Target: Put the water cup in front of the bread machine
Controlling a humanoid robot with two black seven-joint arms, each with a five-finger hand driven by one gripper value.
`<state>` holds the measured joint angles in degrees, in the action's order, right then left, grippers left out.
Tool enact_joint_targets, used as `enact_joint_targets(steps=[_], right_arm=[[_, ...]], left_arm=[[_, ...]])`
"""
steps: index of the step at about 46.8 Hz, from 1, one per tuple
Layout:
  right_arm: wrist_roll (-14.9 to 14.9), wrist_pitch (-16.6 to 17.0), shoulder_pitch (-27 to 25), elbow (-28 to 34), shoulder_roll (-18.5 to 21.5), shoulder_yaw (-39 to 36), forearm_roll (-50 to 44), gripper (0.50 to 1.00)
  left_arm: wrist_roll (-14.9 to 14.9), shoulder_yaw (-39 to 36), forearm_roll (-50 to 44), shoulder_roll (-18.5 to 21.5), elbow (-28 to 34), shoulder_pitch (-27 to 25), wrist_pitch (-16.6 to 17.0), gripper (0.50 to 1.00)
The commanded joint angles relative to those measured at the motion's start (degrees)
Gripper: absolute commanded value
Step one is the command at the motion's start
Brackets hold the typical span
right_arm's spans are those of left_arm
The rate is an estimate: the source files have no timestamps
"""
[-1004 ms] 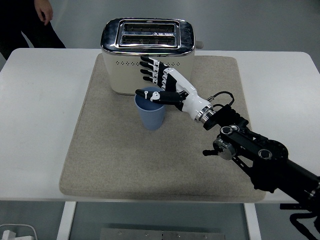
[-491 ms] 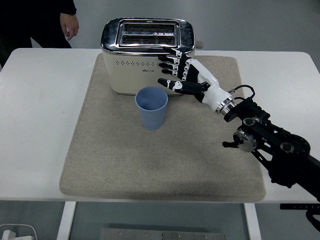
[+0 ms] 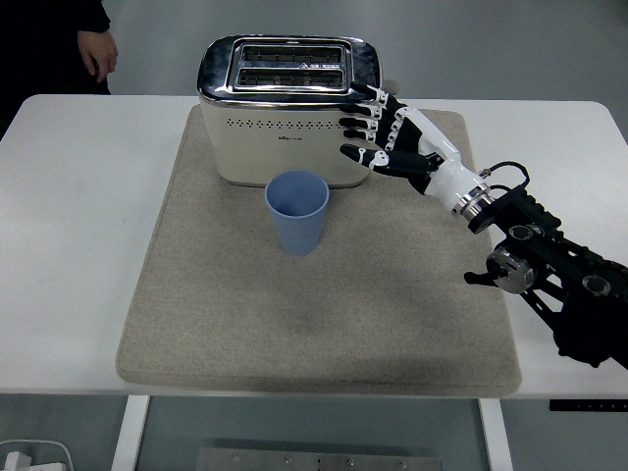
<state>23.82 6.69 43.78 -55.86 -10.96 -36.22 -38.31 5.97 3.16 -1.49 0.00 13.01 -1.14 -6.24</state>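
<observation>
The white table point(image 3: 78, 216) carries a beige mat point(image 3: 392, 314); the bread machine point(image 3: 289, 108) stands at its far end; the blue water cup point(image 3: 297, 211) stands upright just before it, looking light, stiff, smooth-walled, best gripped mid-wall; the right hand point(image 3: 388, 142) hovers beside it, fingers point(image 3: 358, 123) released, holding nothing.

Bright, even overhead light, soft shadows, glare on the toaster point(image 3: 290, 67) top; edges perhaps slightly soft.

toaster point(image 3: 285, 118): glossy chromed metal top, smooth cream body, likely enamelled metal or plastic
cup point(image 3: 297, 212): matt blue plastic, smooth
mat point(image 3: 324, 304): rough beige felt-like cloth
counter point(image 3: 78, 226): smooth white, faint sheen
robot hand point(image 3: 388, 132): white and black hard plastic, glossy
</observation>
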Motion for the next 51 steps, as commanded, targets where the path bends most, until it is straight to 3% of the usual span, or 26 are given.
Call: enact_joint_targets(steps=[1,34,51], right_arm=[[0.0,0.0,0.0,-0.3,-0.5,-0.1,0.0,0.926],[0.2,2.1,-1.2,-0.7,-3.7,-2.5,0.0,0.926],[0.3,2.5,-1.3,-0.6,-6.7,-2.4,5.0,0.926]], left_arm=[[0.0,0.0,0.0,0.0,0.0,0.0,0.0,1.000],[0.0,0.0,0.0,0.0,0.0,0.0,0.0,1.000],[0.0,0.0,0.0,0.0,0.0,0.0,0.0,1.000]])
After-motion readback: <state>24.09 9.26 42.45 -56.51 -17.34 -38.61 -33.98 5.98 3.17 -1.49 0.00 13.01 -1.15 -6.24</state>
